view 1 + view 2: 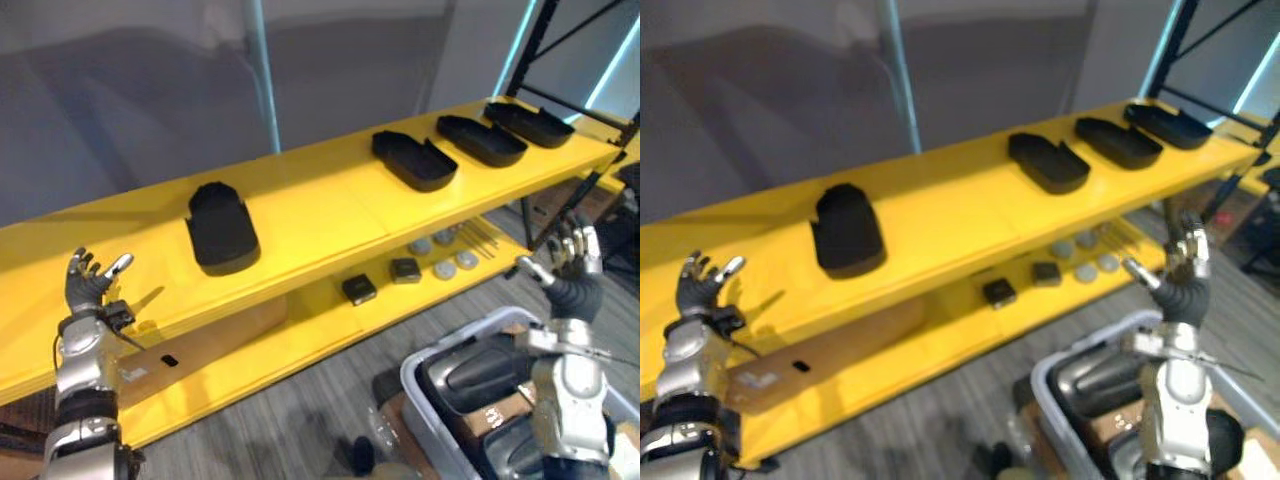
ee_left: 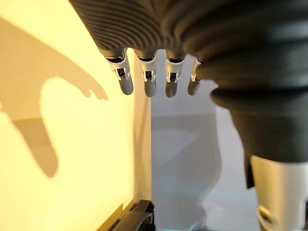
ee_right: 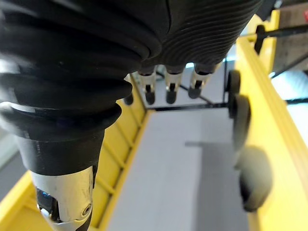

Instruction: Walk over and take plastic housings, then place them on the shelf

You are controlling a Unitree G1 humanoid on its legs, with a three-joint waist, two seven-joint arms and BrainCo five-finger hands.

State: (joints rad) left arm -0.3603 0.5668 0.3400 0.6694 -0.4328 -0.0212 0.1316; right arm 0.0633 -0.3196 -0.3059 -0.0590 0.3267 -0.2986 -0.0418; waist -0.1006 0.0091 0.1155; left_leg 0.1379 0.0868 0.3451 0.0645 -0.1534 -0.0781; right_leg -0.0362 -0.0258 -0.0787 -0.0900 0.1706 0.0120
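Four plastic housings (image 1: 222, 228) already lie along the top of the yellow shelf (image 1: 320, 210) and more of them sit in the grey bin (image 1: 460, 340) near my right, while my left hand (image 1: 88, 283) and right hand (image 1: 572, 255) hang spread and empty, so I judge another pick is due.

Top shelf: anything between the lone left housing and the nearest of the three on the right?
Nothing: between the lone housing and that nearest housing the yellow shelf is bare, as both eye views show.
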